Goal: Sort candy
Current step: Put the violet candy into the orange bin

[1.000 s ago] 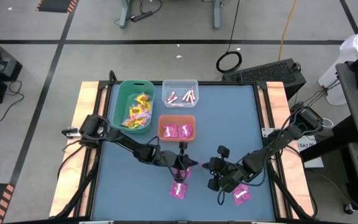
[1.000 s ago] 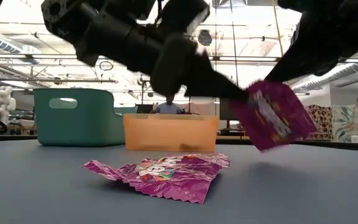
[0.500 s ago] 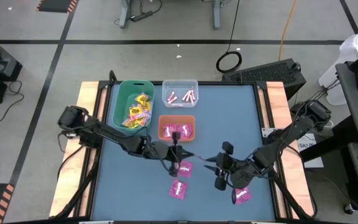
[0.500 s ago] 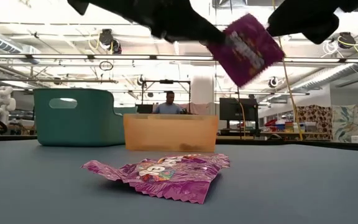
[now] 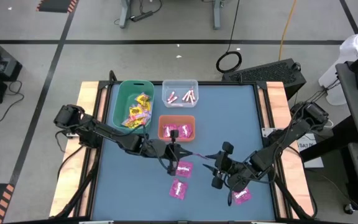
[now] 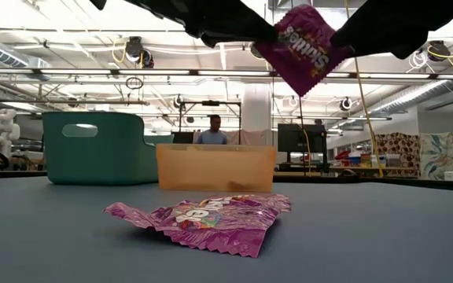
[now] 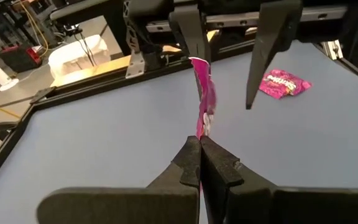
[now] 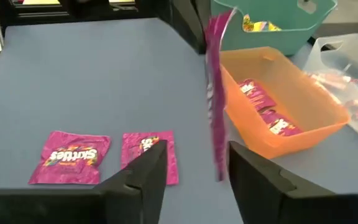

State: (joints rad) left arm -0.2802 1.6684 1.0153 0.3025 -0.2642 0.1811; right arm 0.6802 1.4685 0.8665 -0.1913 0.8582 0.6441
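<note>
My left gripper (image 5: 174, 153) is shut on a magenta-pink candy packet (image 6: 301, 45) held high above the table's middle. The packet shows edge-on in the left wrist view (image 7: 204, 99) and in the right wrist view (image 8: 216, 93). My right gripper (image 8: 197, 177) is open. Its fingers stand on either side of the packet's far end without touching it, just right of the left gripper in the high view (image 5: 214, 163). Three more magenta packets lie flat on the table (image 5: 183, 168) (image 5: 179, 188) (image 5: 241, 195). My left gripper pinches the packet's near edge (image 7: 202, 132) between its two shut fingers. The fingers come about level from the table's left. The packet stands on edge, reaching away from the fingertips toward the right gripper, lifted clear of the table.
An orange bin (image 5: 164, 127) with magenta packets stands just beyond the grippers. A green bin (image 5: 120, 99) with yellow packets and a clear bin (image 5: 180, 84) with pale sticks stand at the far edge. A person shows in the room behind (image 6: 213, 130).
My left gripper has risen and gone a little toward the far-left, lifting the magenta packet well clear of the table. My right gripper has moved up and opened, so its open fingers now stand around the packet.
</note>
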